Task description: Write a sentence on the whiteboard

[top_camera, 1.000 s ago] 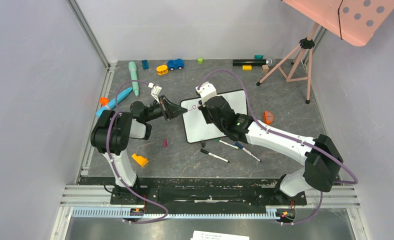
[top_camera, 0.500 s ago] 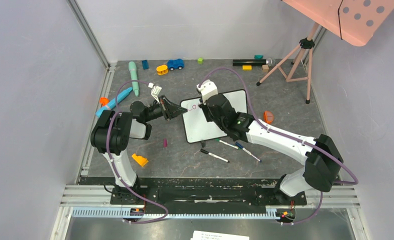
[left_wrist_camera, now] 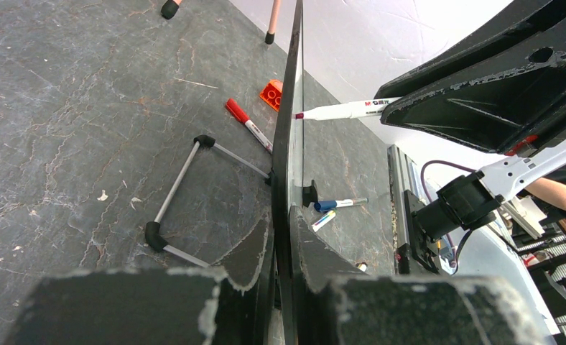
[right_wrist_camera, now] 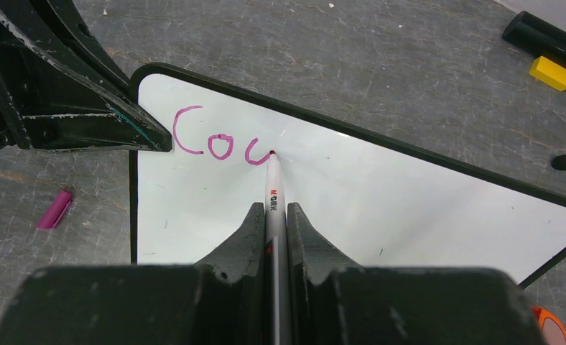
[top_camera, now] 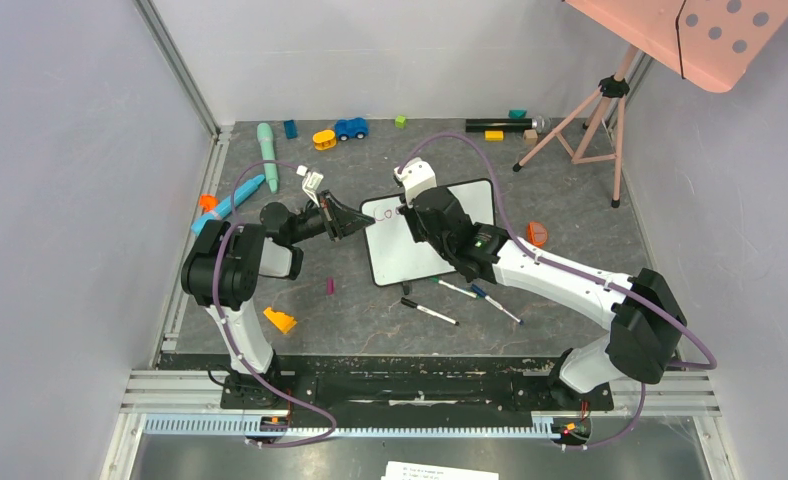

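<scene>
With the right gripper [right_wrist_camera: 274,213], pinches a white marker [right_wrist_camera: 274,188] low on its barrel, fingers pressed against both sides with no gap showing. Holds the marker's pink tip down on the whiteboard [right_wrist_camera: 409,215], touching the surface just right of the last letter.

Of the sentence [right_wrist_camera: 221,144], only "Cou" to be read, in pink-purple, close to the whiteboard's top-left corner and running along its top edge. Marker's long axis: from the tip back toward the whiteboard's lower edge, roughly square to the line of writing.

With the left gripper [left_wrist_camera: 283,231], clamps the whiteboard's left edge just beside the "C", fingers nearly together, with only the thin framed panel between them. From that wrist, whiteboard seen edge-on, with a wire foot [left_wrist_camera: 176,185] resting on the table on the side away from the marker.

Probably midway through the first word. Next stroke, by this reading, to the right of the tip, along the top edge and away from the clamped corner, over bare white. Right arm alone placed to write; left nearer the corner but taken up with steadying. Calls for light, even pressure, so as not to shove the whiteboard in the clamp.

Off the whiteboard's lower edge, spare pens [top_camera: 430,312]; off its left edge, a pink cap [right_wrist_camera: 54,210].
</scene>
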Motion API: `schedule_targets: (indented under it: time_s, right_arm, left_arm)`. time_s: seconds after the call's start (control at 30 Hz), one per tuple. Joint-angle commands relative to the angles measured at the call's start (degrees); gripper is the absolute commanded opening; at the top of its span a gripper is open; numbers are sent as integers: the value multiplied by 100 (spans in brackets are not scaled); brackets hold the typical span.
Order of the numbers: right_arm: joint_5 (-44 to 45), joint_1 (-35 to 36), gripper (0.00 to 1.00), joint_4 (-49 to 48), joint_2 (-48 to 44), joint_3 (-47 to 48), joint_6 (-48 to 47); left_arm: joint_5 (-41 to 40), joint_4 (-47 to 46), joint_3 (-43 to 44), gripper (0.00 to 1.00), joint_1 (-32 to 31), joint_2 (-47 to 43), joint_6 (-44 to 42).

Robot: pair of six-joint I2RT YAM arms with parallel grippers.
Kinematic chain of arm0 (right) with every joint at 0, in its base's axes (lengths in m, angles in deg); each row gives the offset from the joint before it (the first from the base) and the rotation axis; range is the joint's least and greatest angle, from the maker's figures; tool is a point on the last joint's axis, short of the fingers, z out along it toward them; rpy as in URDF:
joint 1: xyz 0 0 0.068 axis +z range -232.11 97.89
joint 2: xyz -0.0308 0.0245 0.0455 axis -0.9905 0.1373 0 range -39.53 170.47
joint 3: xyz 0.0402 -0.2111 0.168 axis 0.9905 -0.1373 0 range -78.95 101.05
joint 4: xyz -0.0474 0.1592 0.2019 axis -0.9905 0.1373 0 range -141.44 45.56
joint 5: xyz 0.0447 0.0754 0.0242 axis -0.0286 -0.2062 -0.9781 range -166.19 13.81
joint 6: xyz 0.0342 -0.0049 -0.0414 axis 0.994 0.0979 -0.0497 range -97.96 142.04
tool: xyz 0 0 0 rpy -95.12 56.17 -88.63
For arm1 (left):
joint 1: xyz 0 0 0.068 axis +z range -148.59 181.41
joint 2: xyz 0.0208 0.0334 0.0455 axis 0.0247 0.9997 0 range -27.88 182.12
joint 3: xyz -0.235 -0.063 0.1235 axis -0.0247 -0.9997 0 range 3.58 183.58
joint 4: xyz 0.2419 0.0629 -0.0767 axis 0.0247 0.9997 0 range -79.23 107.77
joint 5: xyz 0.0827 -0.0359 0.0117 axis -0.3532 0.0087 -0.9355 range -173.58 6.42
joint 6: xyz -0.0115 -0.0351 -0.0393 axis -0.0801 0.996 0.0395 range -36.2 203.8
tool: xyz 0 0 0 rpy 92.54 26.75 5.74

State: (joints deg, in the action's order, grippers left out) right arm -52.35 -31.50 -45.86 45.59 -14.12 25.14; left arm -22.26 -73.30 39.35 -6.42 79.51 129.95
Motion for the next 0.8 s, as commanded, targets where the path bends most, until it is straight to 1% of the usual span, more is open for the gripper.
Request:
schedule_targets:
  time_s: [0.0, 0.43, 0.77]
  right_arm:
    - [250, -151, 0, -72, 92, 223, -107]
    - [176, -174, 0, -111, 80, 179, -64]
    - [-68, -174, 0, -93, -55, -131, 33]
  left_arm:
    - [117, -518, 16, 2, -1, -176, -256]
    - [117, -514, 14, 2, 1, -175, -256]
    - [117, -514, 15, 2, 0, -173, -247]
